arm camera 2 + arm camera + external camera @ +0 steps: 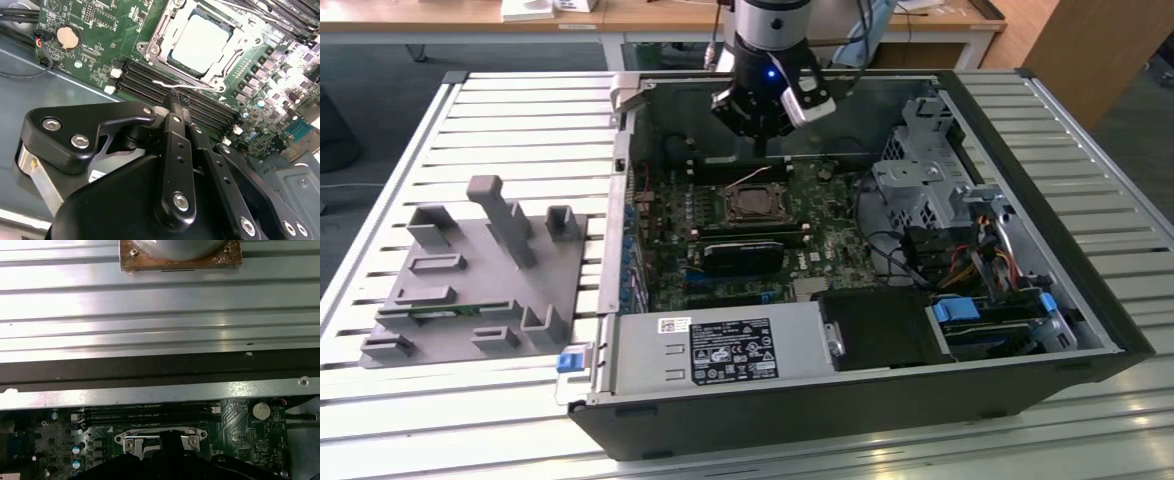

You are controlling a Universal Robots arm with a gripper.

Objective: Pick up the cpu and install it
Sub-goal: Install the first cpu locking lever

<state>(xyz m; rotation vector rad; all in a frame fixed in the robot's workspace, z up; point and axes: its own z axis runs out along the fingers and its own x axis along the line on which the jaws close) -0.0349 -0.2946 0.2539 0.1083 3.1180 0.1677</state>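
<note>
Shiny silver-grey metal top on cpu [202, 44]; matt black, bolted gripper [175, 107]; green glossy motherboard [100, 25]; ribbed brushed-metal table [520, 120]; matt grey plastic fixture [474, 275].

Green motherboard [100, 30] with black memory slots [150, 82], pale silver cpu [200, 42] in a shiny metal frame, black gripper [767, 125], grey slatted table [494, 130], black case [1067, 300].

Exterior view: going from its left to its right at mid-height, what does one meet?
Grey fixture block → motherboard → socket holding the cpu → drive cage → case's right wall.
</note>
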